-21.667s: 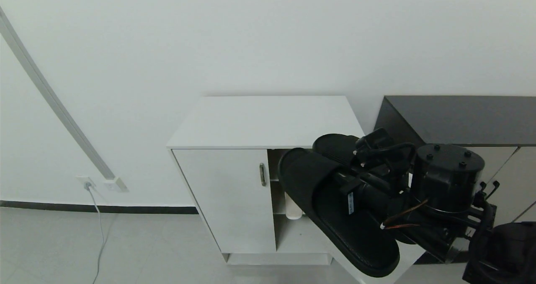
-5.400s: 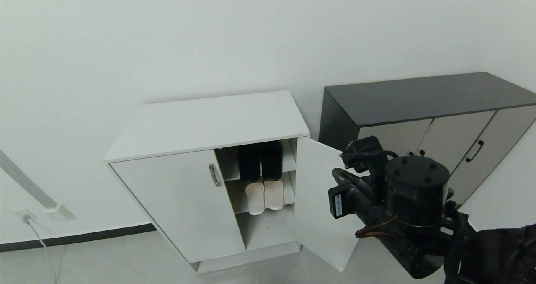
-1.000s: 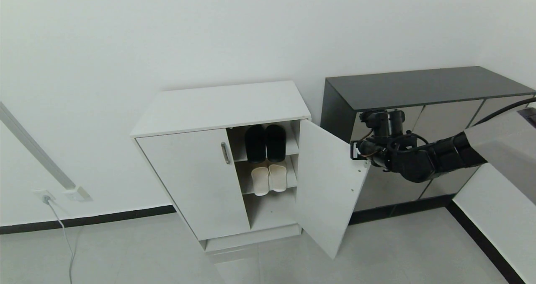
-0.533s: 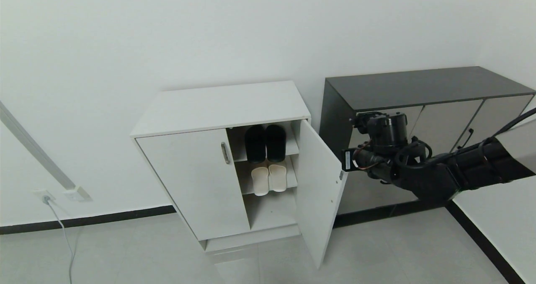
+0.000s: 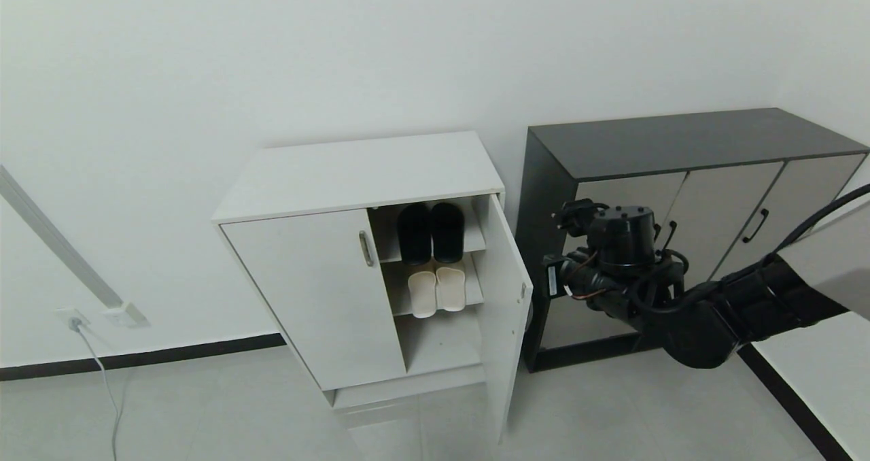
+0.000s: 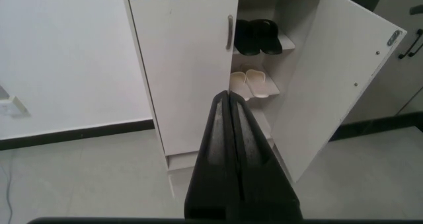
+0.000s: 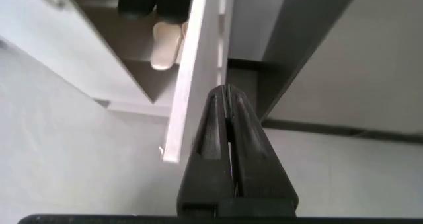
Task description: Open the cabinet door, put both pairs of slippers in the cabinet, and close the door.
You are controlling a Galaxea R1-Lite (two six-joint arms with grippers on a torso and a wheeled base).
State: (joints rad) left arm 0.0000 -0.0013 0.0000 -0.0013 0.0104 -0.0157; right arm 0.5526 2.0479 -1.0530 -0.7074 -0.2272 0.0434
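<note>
Over the last second I swung the door from wide open to roughly half shut. The right gripper, jaws clenched on nothing, sat just beside its outer face. The left gripper was likewise clenched and empty. Black slippers lay on the cabinet's upper shelf, white slippers below. Only closing remained.

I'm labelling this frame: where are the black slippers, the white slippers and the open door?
black slippers (image 5: pixel 416 233), head view, on one slipper of the pair.
white slippers (image 5: pixel 423 293), head view, on one slipper of the pair.
door (image 5: pixel 506 311), head view, on its inner face.
</note>
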